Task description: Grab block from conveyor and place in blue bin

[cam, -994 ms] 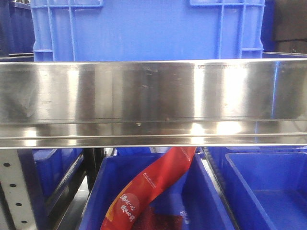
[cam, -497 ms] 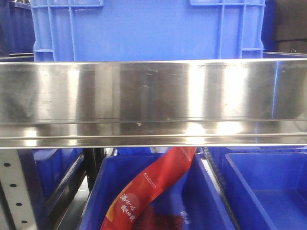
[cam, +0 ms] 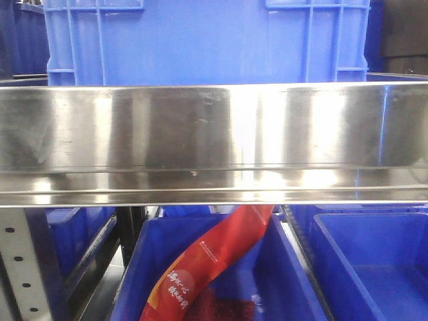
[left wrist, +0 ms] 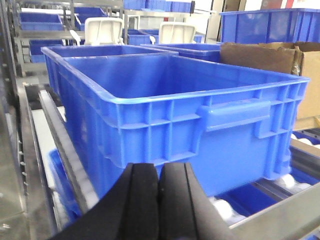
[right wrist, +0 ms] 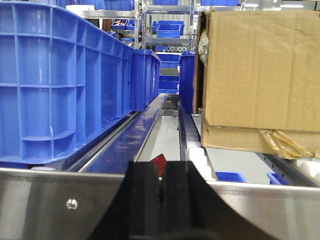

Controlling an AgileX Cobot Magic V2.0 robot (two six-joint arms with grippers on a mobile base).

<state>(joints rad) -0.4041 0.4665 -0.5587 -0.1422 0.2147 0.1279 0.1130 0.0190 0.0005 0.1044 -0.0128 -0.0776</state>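
While our left fingers [left wrist: 159, 200] stay pressed together, holding nothing, by the blue bin [left wrist: 175, 110], our right fingers [right wrist: 161, 200] are squeezed together too.

Front view: set low and close behind a steel rail [cam: 214, 134], facing level ahead at a blue bin [cam: 200, 40] above it, lower bins [cam: 281, 267] glimpsed beneath. Left wrist view: looks forward over closed black fingers [left wrist: 145, 200], very near the end wall of a blue bin [left wrist: 200, 125] on a roller shelf. Right wrist view: looks over its fingers [right wrist: 145, 200] and a steel rail [right wrist: 50, 200], down a gap between a blue bin [right wrist: 50, 75] and a cardboard box [right wrist: 260, 70]. Shared: apparently the rail and large bin.
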